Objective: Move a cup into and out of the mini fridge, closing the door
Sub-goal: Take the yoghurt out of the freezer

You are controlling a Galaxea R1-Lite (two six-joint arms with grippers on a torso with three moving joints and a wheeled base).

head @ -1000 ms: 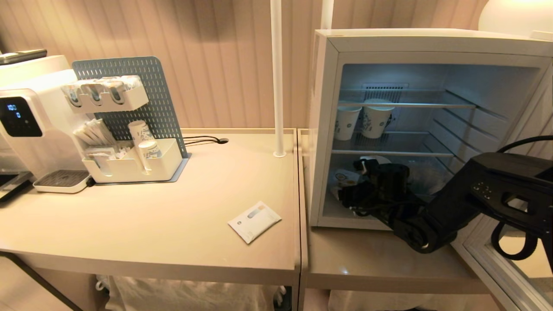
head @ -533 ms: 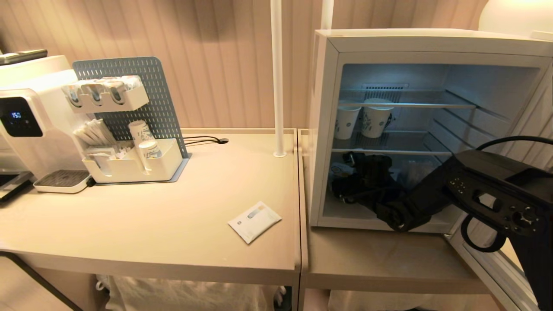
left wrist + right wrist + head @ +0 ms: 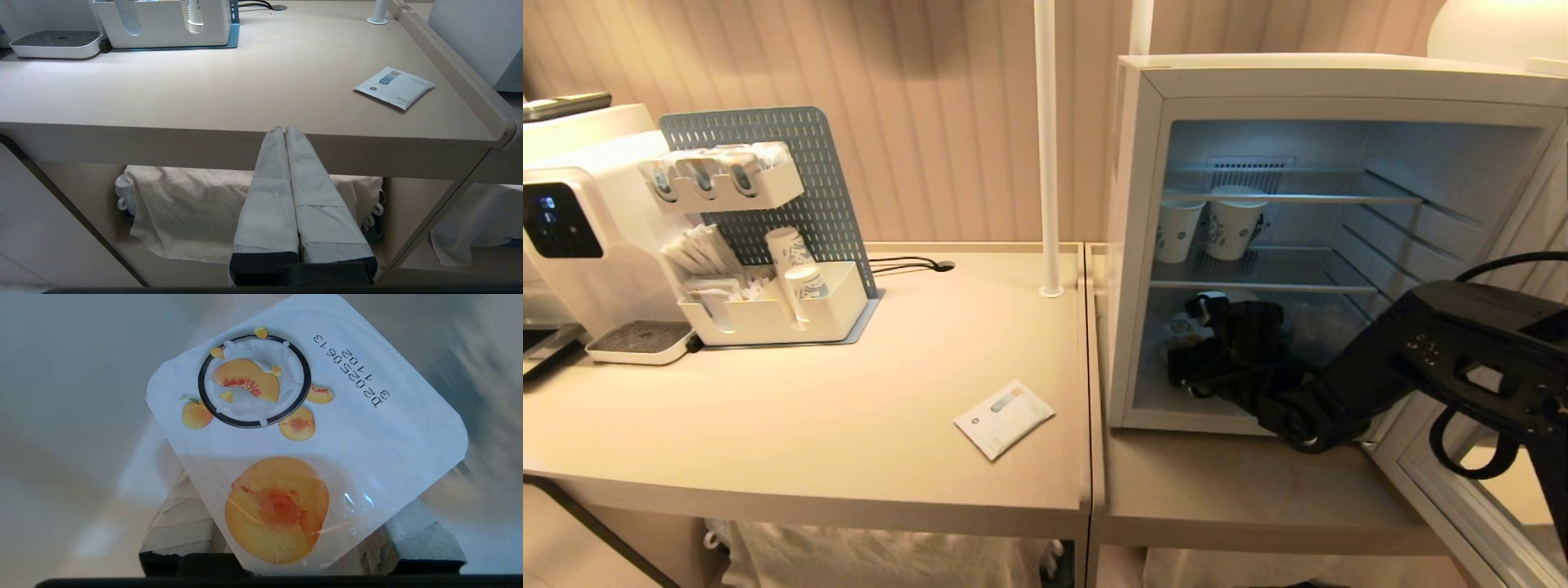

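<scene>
The mini fridge stands on the right table with its door swung wide open to the right. My right gripper reaches into the bottom compartment under the lower wire shelf. In the right wrist view the cup fills the frame, its white lid printed with peaches. The gripper is shut on the cup, one taped finger showing on each side beneath the lid. In the head view only a white bit of the cup shows past the black hand. My left gripper is shut and parked below the left table's front edge.
Two paper cups stand on the fridge's middle shelf. A white sachet lies on the left table near its right edge. An organiser with a pegboard and a water dispenser stand at the far left. A white pole rises beside the fridge.
The right gripper pushed deeper into the bottom compartment, then drew back a little. Its fingers narrowed from wide open onto the cup. The left arm has not moved.
</scene>
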